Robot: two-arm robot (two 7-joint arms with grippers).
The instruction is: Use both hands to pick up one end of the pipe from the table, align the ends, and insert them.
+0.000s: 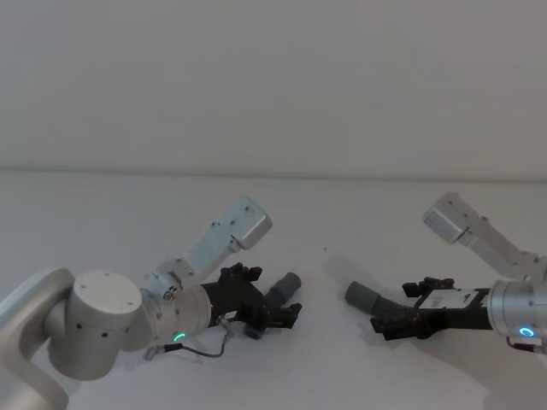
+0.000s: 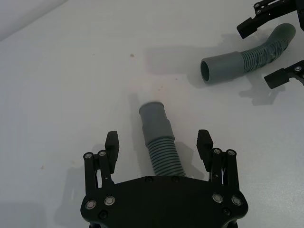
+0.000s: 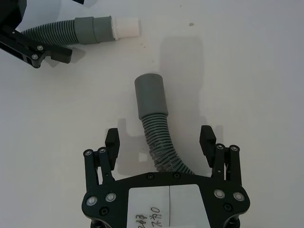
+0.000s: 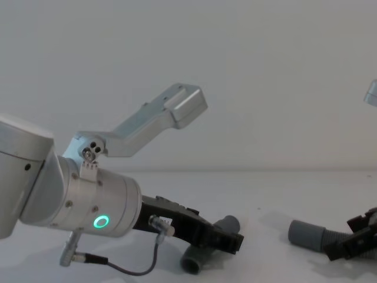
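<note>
Grey pipe pieces (image 2: 156, 128) (image 2: 237, 64): 2 | left gripper (image 2: 158, 138), right gripper (image 3: 160, 136): jaws open

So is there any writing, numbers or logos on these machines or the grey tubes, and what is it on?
White label on the right gripper: a few handwritten marks at one edge, turned sideways and partly cut off, too unclear to read.
No text or signs on the left gripper, the left pipe piece, the right pipe piece or the table.
</note>
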